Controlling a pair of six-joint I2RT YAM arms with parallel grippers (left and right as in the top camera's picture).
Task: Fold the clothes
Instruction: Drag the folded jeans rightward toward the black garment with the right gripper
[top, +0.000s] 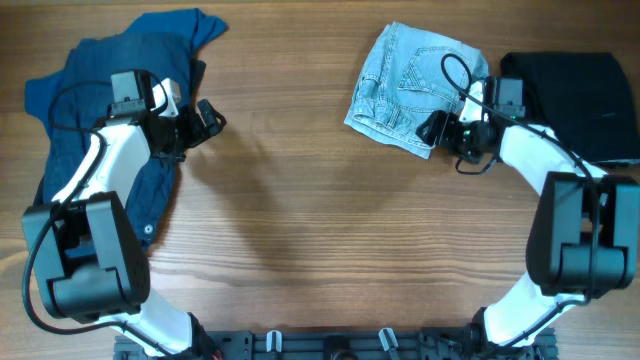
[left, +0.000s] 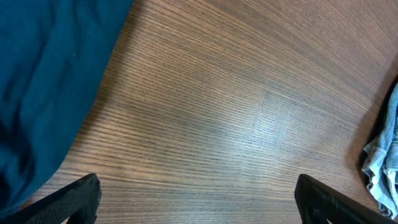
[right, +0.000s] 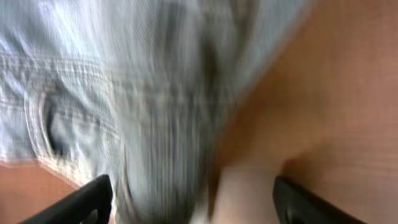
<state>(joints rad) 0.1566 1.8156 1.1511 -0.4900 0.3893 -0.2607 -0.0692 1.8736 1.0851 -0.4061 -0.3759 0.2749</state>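
Observation:
A crumpled dark blue shirt (top: 130, 70) lies at the far left; its edge shows in the left wrist view (left: 43, 81). Light-blue denim shorts (top: 410, 85) lie folded at the back right; they cover the left and middle of the blurred right wrist view (right: 124, 93). A black garment (top: 585, 100) lies folded at the far right. My left gripper (top: 212, 120) is open and empty over bare wood just right of the shirt (left: 196, 202). My right gripper (top: 432, 128) is open at the shorts' near right edge, fingers either side of the denim (right: 193, 199).
The wooden table (top: 320, 230) spans the view. The denim shorts also show at the right edge of the left wrist view (left: 382, 168). Both arm bases stand at the front edge.

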